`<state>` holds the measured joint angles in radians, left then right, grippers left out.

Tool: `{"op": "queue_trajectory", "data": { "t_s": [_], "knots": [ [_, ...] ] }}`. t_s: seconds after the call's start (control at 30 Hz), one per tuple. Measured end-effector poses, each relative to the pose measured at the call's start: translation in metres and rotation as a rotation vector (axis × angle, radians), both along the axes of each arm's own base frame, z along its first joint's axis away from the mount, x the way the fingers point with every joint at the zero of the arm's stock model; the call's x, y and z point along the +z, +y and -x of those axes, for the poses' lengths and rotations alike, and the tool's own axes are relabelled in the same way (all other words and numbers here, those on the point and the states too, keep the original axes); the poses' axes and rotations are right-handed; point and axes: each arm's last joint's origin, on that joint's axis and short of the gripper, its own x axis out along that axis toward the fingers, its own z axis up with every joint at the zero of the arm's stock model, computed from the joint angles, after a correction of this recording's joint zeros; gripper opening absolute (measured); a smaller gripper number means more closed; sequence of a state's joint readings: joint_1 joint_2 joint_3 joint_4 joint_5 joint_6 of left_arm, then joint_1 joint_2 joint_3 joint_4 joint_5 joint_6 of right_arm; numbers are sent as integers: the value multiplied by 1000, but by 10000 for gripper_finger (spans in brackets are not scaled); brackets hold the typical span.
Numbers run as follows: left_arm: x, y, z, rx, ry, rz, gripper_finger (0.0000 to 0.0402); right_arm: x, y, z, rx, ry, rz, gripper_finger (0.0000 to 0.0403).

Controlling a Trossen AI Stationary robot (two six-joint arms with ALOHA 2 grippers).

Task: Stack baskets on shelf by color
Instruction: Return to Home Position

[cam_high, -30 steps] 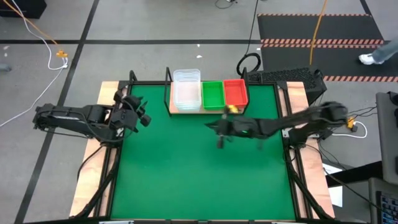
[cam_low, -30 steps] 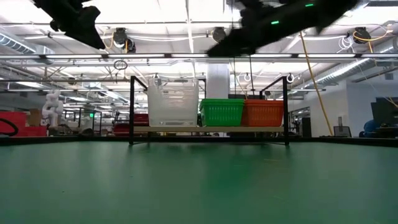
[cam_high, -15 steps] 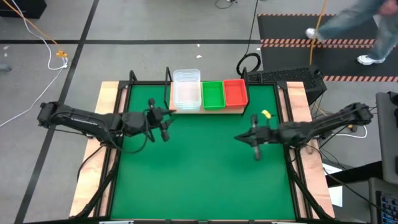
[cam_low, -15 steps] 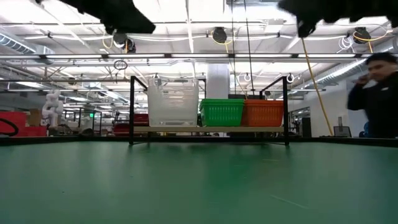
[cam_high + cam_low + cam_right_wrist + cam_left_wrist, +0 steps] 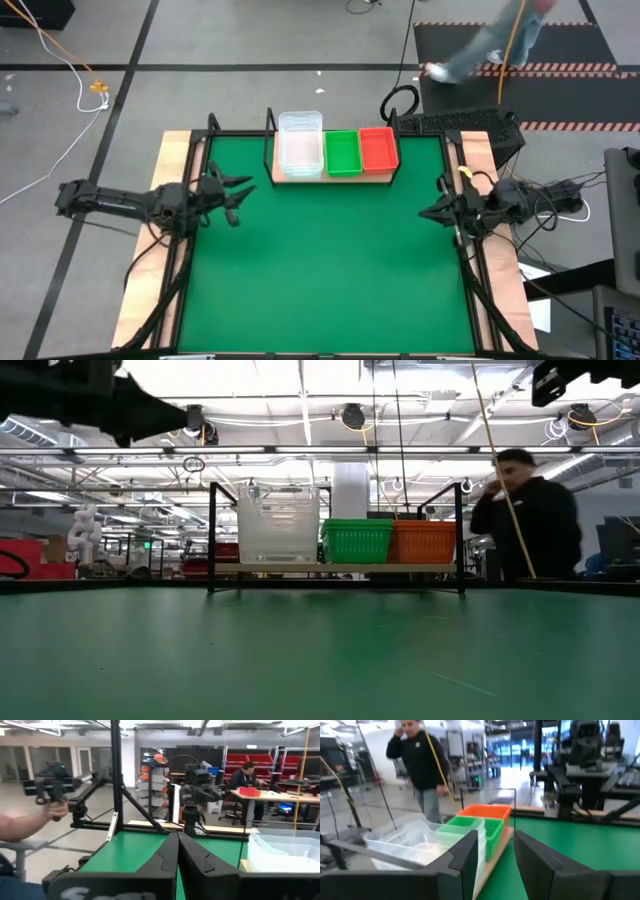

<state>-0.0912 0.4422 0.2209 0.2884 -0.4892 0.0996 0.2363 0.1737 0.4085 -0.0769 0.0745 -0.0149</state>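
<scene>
Shelf (image 5: 330, 179) holds clear baskets (image 5: 300, 145), green baskets (image 5: 342, 152) and red baskets (image 5: 378, 148) stacked by colour, task seemingly complete; left claw (image 5: 232, 190) open, right claw (image 5: 430, 213) closed, both empty.

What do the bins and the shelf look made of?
Clear bins: see-through glossy plastic; the background shows through the walls. Green bins and red bins: opaque plastic, probably moulded, with slotted sides. Shelf board: pale wood, matte. Shelf frame: thin black rods, likely painted metal. Left end effector and right end effector sit off to either side.
</scene>
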Motion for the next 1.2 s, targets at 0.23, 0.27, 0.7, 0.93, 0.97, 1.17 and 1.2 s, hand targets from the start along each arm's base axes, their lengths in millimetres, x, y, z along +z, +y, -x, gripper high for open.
{"op": "queue_trajectory", "data": {
  "t_s": [0.23, 0.27, 0.7, 0.93, 0.97, 1.17, 1.2],
  "knots": [
    [-9, 1, 24, -22, -10, 11, 129, -36, 0, 3, 6, 18, -12, 0],
    [-11, 2, 27, -23, 3, 17, 129, -40, 0, 3, 11, 2, -22, 0],
    [-30, 3, 41, -26, 7, 69, 129, -71, 3, -7, 59, -103, -57, 0],
    [-33, 3, 41, -25, 25, 72, 129, -69, -1, -10, -11, -137, -91, 0],
    [-33, 3, 41, -24, 25, 71, 129, -68, -3, -11, -31, -140, -80, 0],
    [-46, 3, 35, -34, -17, 65, 123, -74, -14, -18, -56, -71, -43, 0],
    [-51, 3, 34, -39, -14, 66, 116, -74, -15, -19, -40, -65, -50, 0]
  ]
}}
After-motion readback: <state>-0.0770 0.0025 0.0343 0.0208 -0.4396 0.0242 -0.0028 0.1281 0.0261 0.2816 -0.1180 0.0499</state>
